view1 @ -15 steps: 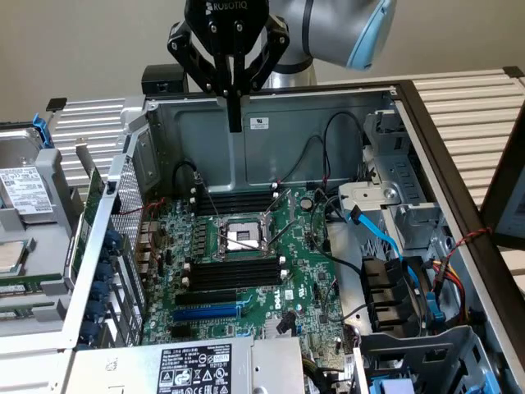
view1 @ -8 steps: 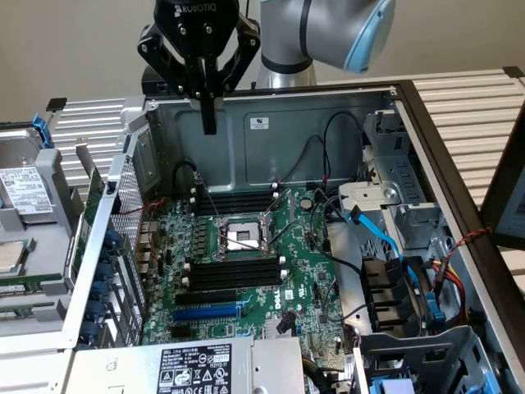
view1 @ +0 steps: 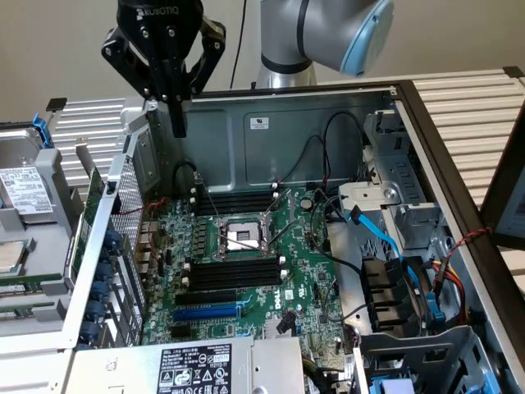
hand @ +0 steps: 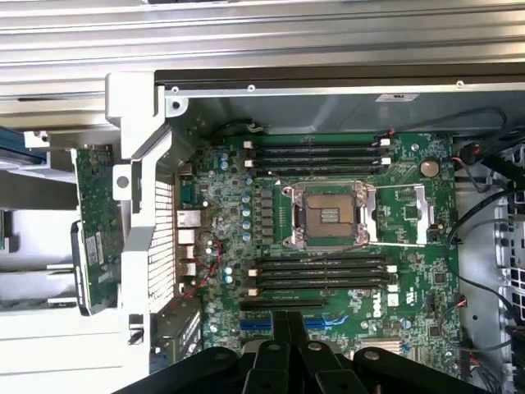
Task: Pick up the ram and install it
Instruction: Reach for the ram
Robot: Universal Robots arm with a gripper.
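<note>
The ram [hand: 97,234] sticks sit in the slots of a grey holder just outside the open computer case, at the exterior view's lower left. My gripper [view1: 179,130] hangs high above the case's far corner on the exterior view's left. Its black fingers are shut together with nothing between them. The wrist view has the gripper [hand: 287,318] over the motherboard's edge near the blue slot. The ram sits apart from it, off to the side and lower.
The motherboard [view1: 303,246] carries two banks of black memory slots with white clips [view1: 234,201] [view1: 234,272] either side of the CPU socket [view1: 242,238]. A long blue slot [view1: 207,312], cables [view1: 385,238], drive cages [view1: 25,213] and case walls crowd the area.
</note>
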